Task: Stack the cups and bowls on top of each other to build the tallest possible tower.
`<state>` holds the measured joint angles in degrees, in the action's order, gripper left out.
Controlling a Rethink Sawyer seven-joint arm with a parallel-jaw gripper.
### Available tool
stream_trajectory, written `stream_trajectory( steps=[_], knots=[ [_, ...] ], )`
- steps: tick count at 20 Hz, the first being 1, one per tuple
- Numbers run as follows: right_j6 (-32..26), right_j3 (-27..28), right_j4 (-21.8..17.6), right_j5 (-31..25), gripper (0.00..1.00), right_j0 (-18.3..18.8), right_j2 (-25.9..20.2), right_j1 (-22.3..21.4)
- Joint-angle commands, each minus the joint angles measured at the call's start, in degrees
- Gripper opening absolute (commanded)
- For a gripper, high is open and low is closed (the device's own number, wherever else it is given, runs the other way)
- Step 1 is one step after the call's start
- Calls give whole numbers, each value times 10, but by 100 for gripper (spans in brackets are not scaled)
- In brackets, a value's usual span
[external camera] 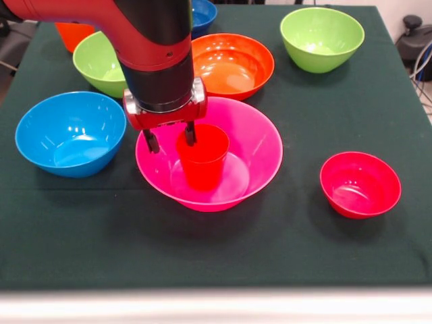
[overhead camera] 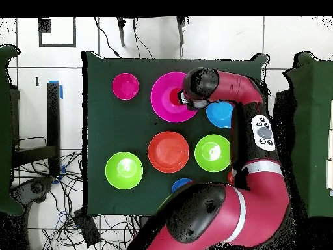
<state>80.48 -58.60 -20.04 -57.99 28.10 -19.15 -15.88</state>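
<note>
A red cup [external camera: 202,160] stands upright in the middle of the large pink bowl [external camera: 262,145]. My gripper [external camera: 171,137] is open just above the bowl's left half. One finger is at the cup's far left rim and the other is outside the cup to its left. In the overhead view the arm's head covers the gripper, and the pink bowl [overhead camera: 162,97] with the red cup [overhead camera: 175,96] shows beside it. Other bowls stand singly: light blue [external camera: 71,133], orange [external camera: 233,64], two lime green [external camera: 101,64] [external camera: 322,38], small red [external camera: 360,183].
A small dark blue bowl [external camera: 202,15] and an orange cup [external camera: 71,34] stand at the far edge, partly behind the arm. The dark green cloth [external camera: 216,250] covers the table. Cables lie on the floor beside the table in the overhead view.
</note>
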Motion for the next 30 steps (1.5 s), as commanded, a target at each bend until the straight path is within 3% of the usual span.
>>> stream_trajectory(
  steps=[1, 12, 23, 30],
  knots=[
    [-170, -21, -26, -92, 100, -7, -43, -8],
    [-154, -44, -17, -114, 100, -7, -56, -38],
    [-152, -37, -24, -133, 100, -7, -59, -40],
    [-127, -75, -23, -131, 100, -7, -52, -60]
  ],
)
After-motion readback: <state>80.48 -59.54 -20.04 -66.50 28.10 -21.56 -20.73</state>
